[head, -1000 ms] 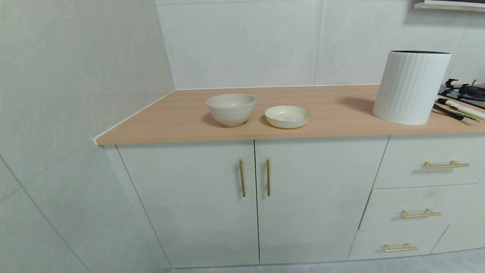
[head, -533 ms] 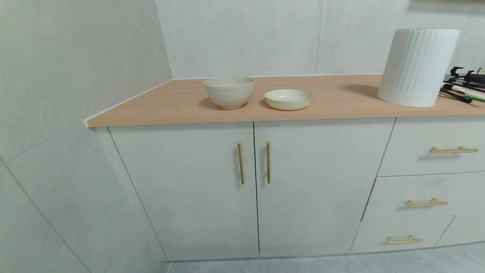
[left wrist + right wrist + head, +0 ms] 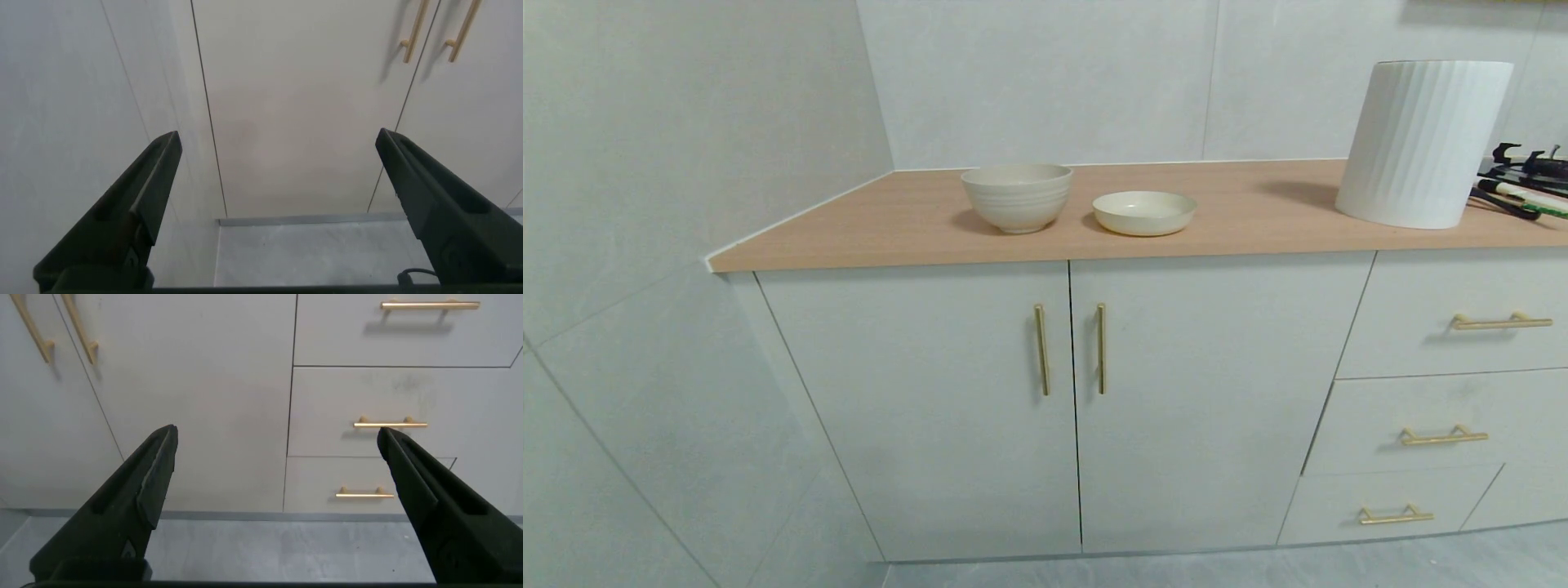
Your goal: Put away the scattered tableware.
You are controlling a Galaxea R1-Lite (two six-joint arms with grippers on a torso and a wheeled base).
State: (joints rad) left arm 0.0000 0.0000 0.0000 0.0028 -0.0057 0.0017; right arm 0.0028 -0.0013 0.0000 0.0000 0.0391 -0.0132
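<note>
A deep cream bowl (image 3: 1017, 197) and a shallow cream dish (image 3: 1144, 213) stand side by side on the wooden countertop (image 3: 1258, 220), the bowl to the left. My left gripper (image 3: 278, 147) hangs low in front of the left cabinet door (image 3: 302, 122), open with nothing between its fingers. My right gripper (image 3: 278, 437) is open too, low before the drawers (image 3: 400, 400) and the right cabinet door (image 3: 188, 392).
A tall white ribbed container (image 3: 1421, 143) stands on the counter at the right, with utensils (image 3: 1519, 196) behind it. Two cabinet doors with gold handles (image 3: 1072, 349) sit below the bowls, and three drawers (image 3: 1454, 359) to their right. A tiled wall (image 3: 670, 163) closes the left side.
The head camera has dropped and shifted, so the whole counter sits higher in view than a second ago. Bowl and dish have not moved on the counter.
</note>
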